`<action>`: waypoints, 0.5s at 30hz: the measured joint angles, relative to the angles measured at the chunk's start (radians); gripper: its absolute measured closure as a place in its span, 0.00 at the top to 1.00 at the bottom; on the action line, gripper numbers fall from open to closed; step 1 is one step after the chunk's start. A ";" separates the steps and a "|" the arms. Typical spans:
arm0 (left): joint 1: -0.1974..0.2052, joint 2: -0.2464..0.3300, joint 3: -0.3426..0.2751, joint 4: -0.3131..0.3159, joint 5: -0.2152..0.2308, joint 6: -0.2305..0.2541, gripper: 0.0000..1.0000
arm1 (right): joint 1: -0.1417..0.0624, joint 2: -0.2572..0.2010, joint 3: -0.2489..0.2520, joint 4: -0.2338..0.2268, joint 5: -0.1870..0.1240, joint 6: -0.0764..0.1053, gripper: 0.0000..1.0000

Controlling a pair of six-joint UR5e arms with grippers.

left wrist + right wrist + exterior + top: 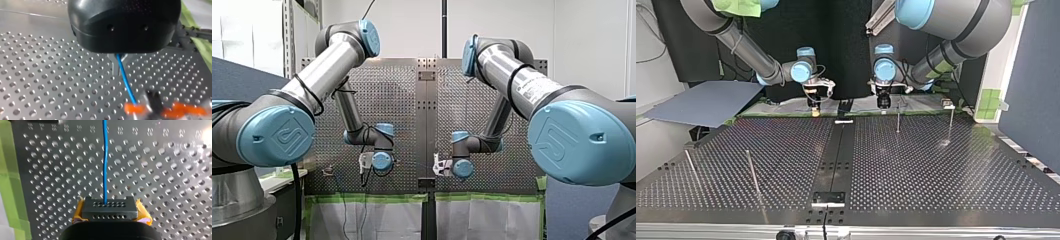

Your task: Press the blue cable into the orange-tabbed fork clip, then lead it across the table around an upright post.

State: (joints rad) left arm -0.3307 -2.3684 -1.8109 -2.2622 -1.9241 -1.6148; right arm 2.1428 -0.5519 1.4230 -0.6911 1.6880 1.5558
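Two claws stood low and near each other at the far edge of the table [936, 165] in the top view: my right claw [815, 106] at that view's left, with a yellow pad showing, and my left claw [883, 104], black, at its right. In the left wrist view, the metal fingers [113, 63] were closed on the cable [126, 82]. The cable emerged from between them and ran slantwise ahead over the perforated surface to the clip [155, 106], which appeared blurred. The cable met the clip at one of its orange tabs [133, 109], just beside the dark fork. Whether it was seated in the fork could not be told. In the right wrist view, the right claw presented a black perforated block flanked by yellow pads [143, 212] and was clamped on the cable. From the block, the cable ran straight ahead across the table and out of view. Green tape [10, 182] lined the table edge beside this claw. In the top view, a thin post [898, 120] stood upright just in front of the left claw, on the camera's side. A second post [951, 124] stood further toward that view's right. The cable could not be made out in the top view.
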 joint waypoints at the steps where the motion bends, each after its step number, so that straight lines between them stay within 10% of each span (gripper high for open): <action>1: -0.004 0.006 0.000 -0.009 -0.001 0.001 0.00 | -0.001 -0.004 0.000 0.004 0.002 -0.001 0.00; 15: -0.070 0.130 0.000 -0.126 -0.036 0.005 0.00 | 0.004 -0.134 0.000 0.131 0.003 -0.001 0.00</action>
State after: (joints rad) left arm -0.4003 -2.2386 -1.8112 -2.3881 -1.9599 -1.6099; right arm 2.1467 -0.6862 1.4234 -0.5602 1.6906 1.5544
